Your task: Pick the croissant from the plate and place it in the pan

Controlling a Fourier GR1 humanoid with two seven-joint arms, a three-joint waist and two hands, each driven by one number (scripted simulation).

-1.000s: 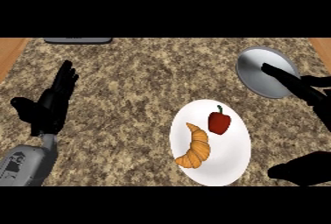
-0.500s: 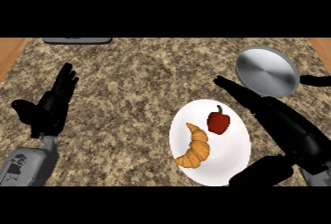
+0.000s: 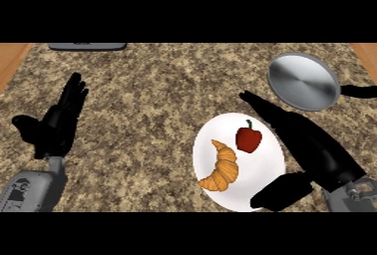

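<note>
Golden croissant [image 3: 221, 171] untouched on plate [image 3: 221, 196]; our right hand [image 3: 309, 144] beside it, fingers straight. Next: we curl round croissant.

Kitchen setting, evidenced by a speckled granite-pattern counter [image 3: 162, 99] carrying a steel pan [image 3: 302, 80] beyond a white plate [image 3: 221, 194] of food, namely a croissant [image 3: 221, 167] and red pepper [image 3: 248, 139].

No text, label, brand, number or sign can be read on anything in view.
</note>
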